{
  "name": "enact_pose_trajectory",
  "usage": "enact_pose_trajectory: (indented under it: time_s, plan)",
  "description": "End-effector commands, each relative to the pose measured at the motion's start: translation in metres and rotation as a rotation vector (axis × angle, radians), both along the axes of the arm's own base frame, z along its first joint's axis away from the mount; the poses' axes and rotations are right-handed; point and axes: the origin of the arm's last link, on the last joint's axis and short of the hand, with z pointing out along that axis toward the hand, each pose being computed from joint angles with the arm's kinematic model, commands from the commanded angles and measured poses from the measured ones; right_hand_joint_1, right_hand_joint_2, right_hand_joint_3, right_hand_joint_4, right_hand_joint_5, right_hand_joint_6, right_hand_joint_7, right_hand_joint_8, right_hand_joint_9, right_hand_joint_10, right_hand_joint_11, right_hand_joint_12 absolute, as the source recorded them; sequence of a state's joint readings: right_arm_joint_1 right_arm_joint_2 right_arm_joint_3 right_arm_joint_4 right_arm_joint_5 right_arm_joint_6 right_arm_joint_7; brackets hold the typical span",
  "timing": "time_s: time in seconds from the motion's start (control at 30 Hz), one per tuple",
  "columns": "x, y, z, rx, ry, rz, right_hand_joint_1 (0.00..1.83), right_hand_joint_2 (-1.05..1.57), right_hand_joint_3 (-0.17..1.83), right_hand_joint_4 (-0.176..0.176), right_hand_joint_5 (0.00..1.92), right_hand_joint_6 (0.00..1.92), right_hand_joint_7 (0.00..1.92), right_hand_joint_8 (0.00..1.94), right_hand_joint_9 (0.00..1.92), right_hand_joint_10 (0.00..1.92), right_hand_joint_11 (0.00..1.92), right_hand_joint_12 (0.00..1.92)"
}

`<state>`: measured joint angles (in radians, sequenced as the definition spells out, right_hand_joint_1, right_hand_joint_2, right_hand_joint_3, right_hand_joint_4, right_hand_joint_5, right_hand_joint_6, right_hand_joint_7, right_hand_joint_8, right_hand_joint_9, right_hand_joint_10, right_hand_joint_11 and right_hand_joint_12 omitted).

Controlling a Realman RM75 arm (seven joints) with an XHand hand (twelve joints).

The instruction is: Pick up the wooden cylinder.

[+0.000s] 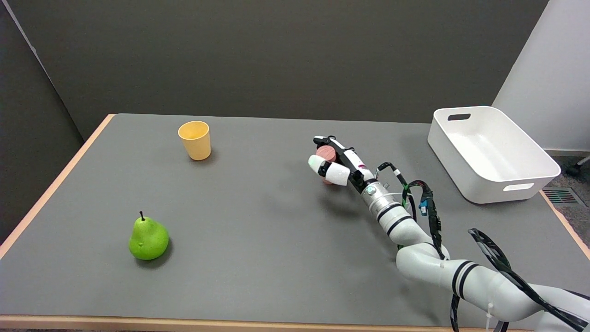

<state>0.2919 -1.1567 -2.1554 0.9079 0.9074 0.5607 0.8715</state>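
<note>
The wooden cylinder (325, 152), reddish-brown and upright, stands right of the table's middle in the head view. Only its round top and a sliver of its base show. My right hand (335, 162) reaches in from the lower right and wraps around it. The fingers (343, 151) curl round the far side and the thumb crosses the near side, hiding most of the body. The base looks level with the table top; I cannot tell whether it is lifted.
A yellow cup (195, 139) stands at the back left. A green pear (148, 238) sits at the front left. A white bin (491, 152) rests at the table's right edge. The grey table (258, 221) has a wooden rim.
</note>
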Motion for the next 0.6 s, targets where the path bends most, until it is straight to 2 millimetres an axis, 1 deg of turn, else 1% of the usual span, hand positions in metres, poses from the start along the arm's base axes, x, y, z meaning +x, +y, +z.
enact_pose_trajectory:
  time_s: [0.03, 0.2, 0.33, 0.43, 0.5, 0.53, 0.57, 0.6]
  plan:
    - [-0.0031, 0.0003, -0.0024, 0.001, -0.005, -0.009, 0.58, 0.64, 1.02, 0.058, 0.18, 0.44, 0.24, 0.33, 0.24, 0.65, 0.15, 1.12]
    - [-0.0013, -0.0009, -0.0017, -0.003, -0.007, 0.001, 0.64, 0.65, 1.03, 0.057, 0.18, 0.44, 0.24, 0.33, 0.24, 0.65, 0.15, 1.12]
    - [0.0005, -0.0021, -0.0007, -0.007, -0.008, 0.006, 0.72, 0.67, 1.04, 0.051, 0.18, 0.45, 0.24, 0.33, 0.24, 0.65, 0.15, 1.13]
    - [0.0020, -0.0035, 0.0000, -0.009, -0.008, 0.010, 0.80, 0.72, 1.04, 0.047, 0.23, 0.50, 0.31, 0.37, 0.28, 0.68, 0.18, 1.18]
    - [0.0028, -0.0045, 0.0006, -0.011, -0.008, 0.012, 0.85, 0.75, 1.01, 0.057, 0.27, 0.65, 0.36, 0.43, 0.33, 0.73, 0.23, 1.25]
    - [0.0036, -0.0052, 0.0010, -0.012, -0.008, 0.014, 0.88, 0.78, 0.98, 0.073, 0.30, 0.85, 0.46, 0.55, 0.40, 0.80, 0.29, 1.34]
    - [0.0041, -0.0057, 0.0013, -0.013, -0.008, 0.015, 0.89, 0.85, 0.89, 0.081, 0.35, 1.07, 0.53, 0.64, 0.45, 0.86, 0.34, 1.41]
    - [0.0047, -0.0060, 0.0015, -0.014, -0.008, 0.018, 0.85, 1.03, 0.62, 0.072, 0.41, 1.34, 0.56, 0.71, 0.49, 0.91, 0.39, 1.44]
